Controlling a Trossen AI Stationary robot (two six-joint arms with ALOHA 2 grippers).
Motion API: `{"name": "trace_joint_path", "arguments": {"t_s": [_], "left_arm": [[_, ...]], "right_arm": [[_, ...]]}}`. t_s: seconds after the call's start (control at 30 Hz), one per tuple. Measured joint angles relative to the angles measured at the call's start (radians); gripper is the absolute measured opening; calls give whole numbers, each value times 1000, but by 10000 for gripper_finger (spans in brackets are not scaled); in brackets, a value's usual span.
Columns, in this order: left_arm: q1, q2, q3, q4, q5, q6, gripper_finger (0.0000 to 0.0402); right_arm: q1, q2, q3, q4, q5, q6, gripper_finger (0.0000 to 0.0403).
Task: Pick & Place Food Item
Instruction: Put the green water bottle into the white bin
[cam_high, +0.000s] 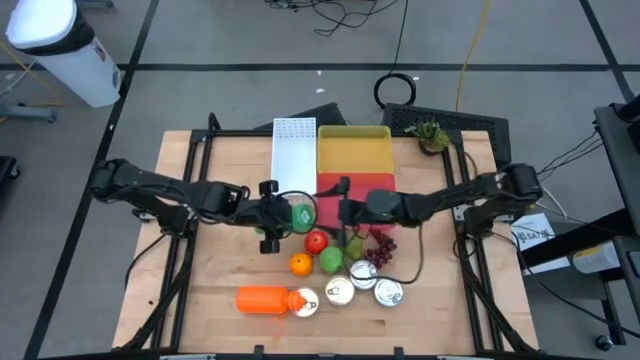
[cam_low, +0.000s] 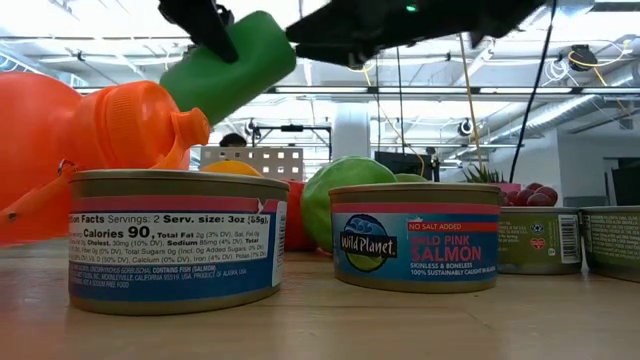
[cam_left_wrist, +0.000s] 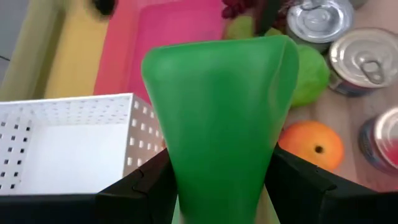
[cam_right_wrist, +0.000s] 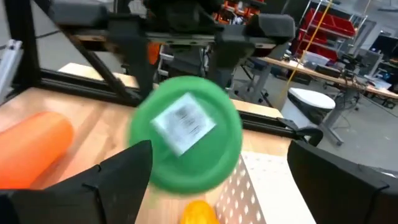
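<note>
Cans up closest, upright on the surface, with fruit and an orange bottle around them. Not the thing in hand.

Above all that, clear of the surface: green cup, clearly tilted, pinched around its middle by the left claw, one finger on each flank. Closed end with a white sticker faces the right claw, which hangs just beside it with fingers spread wide and nothing between them. Hangs next to the white bin, near the pink tray and yellow tray.

Looks like smooth moulded plastic: probably light, stiff enough to keep shape under the pinch, possibly hollow. Glossy and tapered, so likely to slide toward the narrow end under a squeeze. Best taken across the round body close to the sticker end, square to the sides, not on the flat sticker face. Firm but modest pressure; too much may buckle a thin wall. Worth having both flanks seated before the left claw lets go.
</note>
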Motion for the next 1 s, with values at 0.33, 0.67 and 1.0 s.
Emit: {"name": "trace_joint_path", "arguments": {"t_s": [0.33,0.67,1.0], "left_arm": [[-39,0,2,-51,-31,-59,214],[-37,0,2,-19,-25,-59,214],[-34,-2,2,25,11,-19,214]], "right_arm": [[-9,71,72,-23,-203,75,356],[-5,70,72,-33,-183,88,357],[-4,71,72,-29,-140,27,357]]}}
